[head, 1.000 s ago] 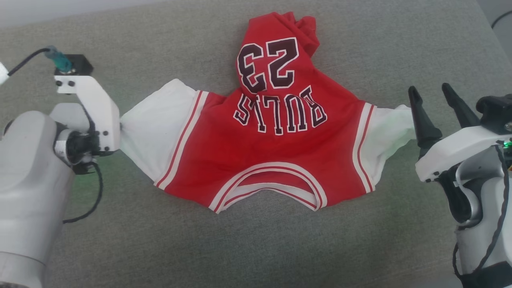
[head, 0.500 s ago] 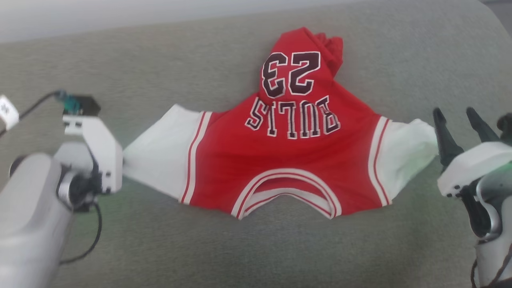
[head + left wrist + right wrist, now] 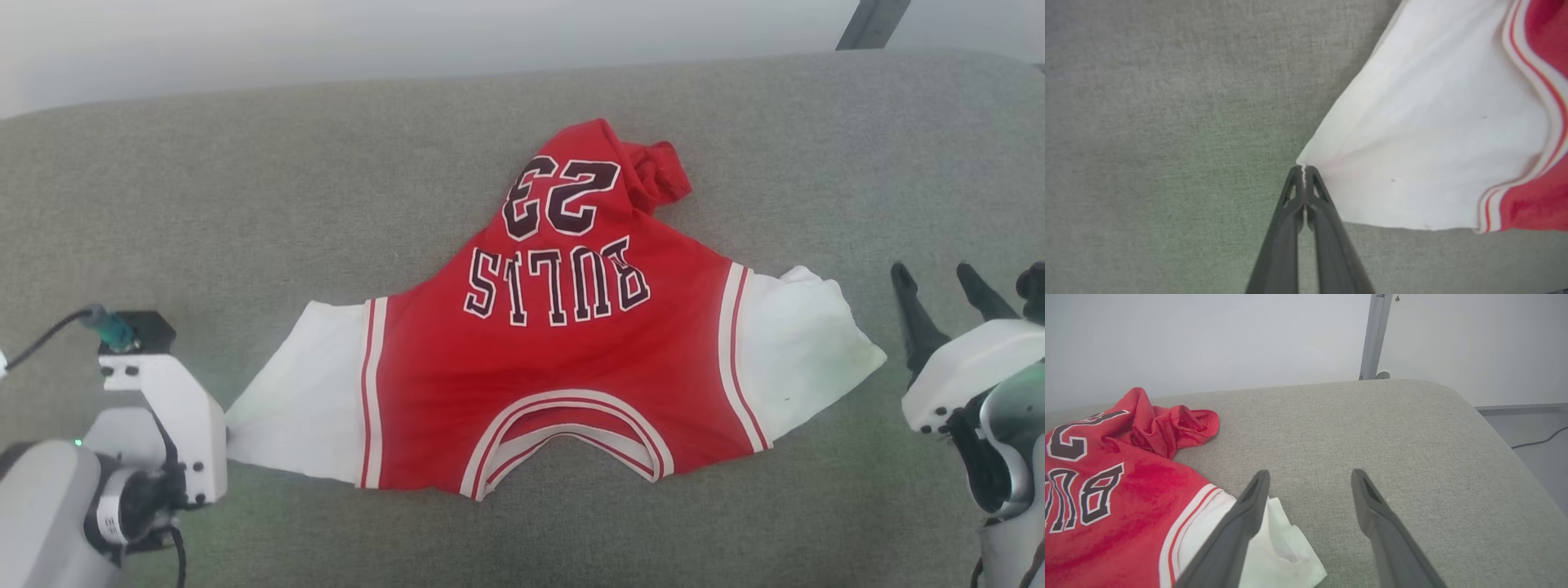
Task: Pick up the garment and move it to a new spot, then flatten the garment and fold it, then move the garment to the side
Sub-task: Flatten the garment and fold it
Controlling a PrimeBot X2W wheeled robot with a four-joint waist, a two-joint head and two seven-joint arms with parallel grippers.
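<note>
Where the left end effector (image 3: 1303, 168) has its two dark tapered fingers pressed together, a pinch of thin white sleeve cloth sits between the tips, and creases fan out from that point. The jersey (image 3: 563, 384) stretches from there toward the right end effector. It runs from a smooth white sleeve through red-and-white striped trim to a soft red body with black, white-edged letters and numerals, and ends in a crumpled red bunch at its far end. It lies on a grey cushion (image 3: 245, 204) with a coarse woven nap and a rounded edge. The right end effector (image 3: 933, 273) holds its fingers wide apart with nothing between them, just beside the other white sleeve.

A second ago that sleeve was bunched against the near finger; now it lies spread out and slightly clear of it. The overall shift in the head view comes from the camera.

Ahead of the right end effector and to its outer side, bare cushion runs to the curved rim. More open cushion lies beside the left fingertips.
</note>
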